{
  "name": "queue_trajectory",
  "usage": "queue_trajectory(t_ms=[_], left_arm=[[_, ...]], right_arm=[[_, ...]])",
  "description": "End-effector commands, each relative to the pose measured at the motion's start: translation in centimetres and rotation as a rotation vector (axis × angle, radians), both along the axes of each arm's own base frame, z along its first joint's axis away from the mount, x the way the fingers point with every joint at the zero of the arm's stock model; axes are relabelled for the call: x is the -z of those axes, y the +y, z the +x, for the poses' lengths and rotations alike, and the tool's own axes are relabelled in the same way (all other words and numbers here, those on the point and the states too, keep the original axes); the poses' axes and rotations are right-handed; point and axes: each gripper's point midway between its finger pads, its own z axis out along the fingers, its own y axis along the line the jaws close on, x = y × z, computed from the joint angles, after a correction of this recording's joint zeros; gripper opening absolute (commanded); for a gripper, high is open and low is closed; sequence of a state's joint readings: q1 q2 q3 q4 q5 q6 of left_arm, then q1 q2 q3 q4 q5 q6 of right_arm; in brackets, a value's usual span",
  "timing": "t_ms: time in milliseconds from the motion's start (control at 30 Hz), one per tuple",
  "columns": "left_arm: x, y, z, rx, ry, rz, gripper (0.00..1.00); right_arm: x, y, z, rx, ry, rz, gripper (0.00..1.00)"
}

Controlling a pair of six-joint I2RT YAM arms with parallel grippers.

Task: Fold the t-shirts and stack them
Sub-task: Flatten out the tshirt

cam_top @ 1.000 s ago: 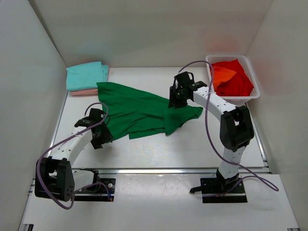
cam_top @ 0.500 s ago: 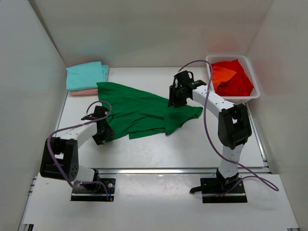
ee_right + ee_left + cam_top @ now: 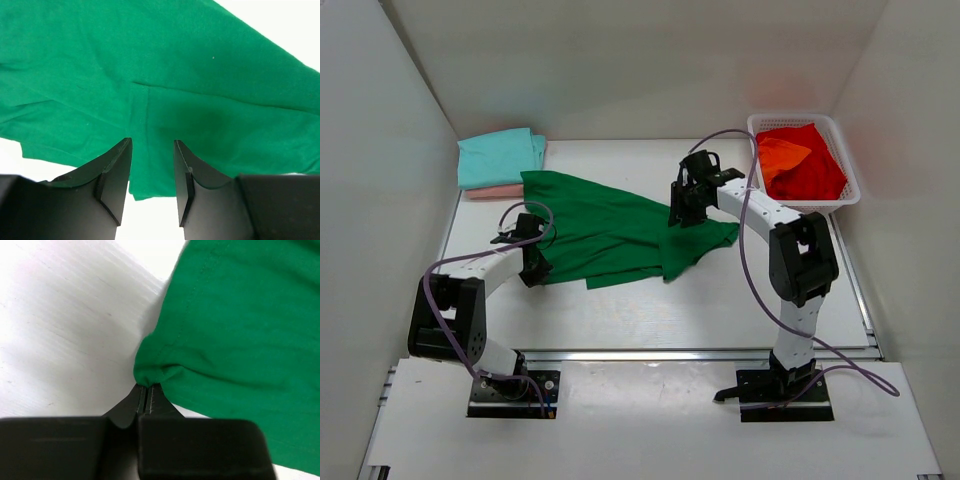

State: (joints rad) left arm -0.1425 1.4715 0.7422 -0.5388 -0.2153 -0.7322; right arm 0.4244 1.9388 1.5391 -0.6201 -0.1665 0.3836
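on the white table (image 3: 720, 300), spread out and rumpled, a dark green t-shirt (image 3: 610, 225): soft knit, stitched hem, one straight seam across the cloth in the right wrist view. at its near left edge, the left gripper (image 3: 146, 392), pinched tight on a puckered bit of hem, black fingers together with no gap. over its right side, the right gripper (image 3: 152, 150), fingers parted by a narrow gap, nothing between them, green cloth beneath. just beside the shirt's far left corner, a folded teal t-shirt (image 3: 498, 157) stacked on a folded pale pink t-shirt (image 3: 492, 191). off to the shirt's far right, apart from it, a white plastic lattice basket (image 3: 790, 118) holding a crumpled red t-shirt (image 3: 815, 170), with an orange t-shirt (image 3: 782, 155) lying on its left part.
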Motion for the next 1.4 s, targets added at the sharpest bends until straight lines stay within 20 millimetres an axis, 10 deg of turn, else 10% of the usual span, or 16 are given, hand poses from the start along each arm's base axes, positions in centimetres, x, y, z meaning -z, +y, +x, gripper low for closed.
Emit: queue_trajectory(t_ms=[0, 367, 833, 967, 1200, 1367], left_arm=[[1.3, -0.6, -1.0, 0.001, 0.043, -0.04, 0.0], [1.2, -2.3, -1.3, 0.053, 0.036, -0.089, 0.0], [1.1, -2.6, -1.4, 0.061, 0.021, -0.107, 0.0], [1.2, -2.8, -1.8, 0.068, 0.025, -0.109, 0.0], [0.4, -2.8, -1.3, 0.059, 0.0, -0.119, 0.0], [-4.6, -3.5, 3.0, 0.102, -0.144, -0.11, 0.0]], right_arm=[[0.3, 1.5, 0.6, -0.03, -0.018, 0.01, 0.36], [3.3, 4.9, 0.9, -0.054, 0.054, -0.001, 0.39], [7.1, -0.2, 0.6, 0.042, 0.153, -0.35, 0.36], [7.4, 0.1, 0.2, 0.036, 0.158, -0.363, 0.07], [2.7, 0.8, 2.2, 0.054, 0.073, -0.27, 0.01], [-4.1, 0.9, 3.4, 0.005, -0.016, -0.073, 0.0]])
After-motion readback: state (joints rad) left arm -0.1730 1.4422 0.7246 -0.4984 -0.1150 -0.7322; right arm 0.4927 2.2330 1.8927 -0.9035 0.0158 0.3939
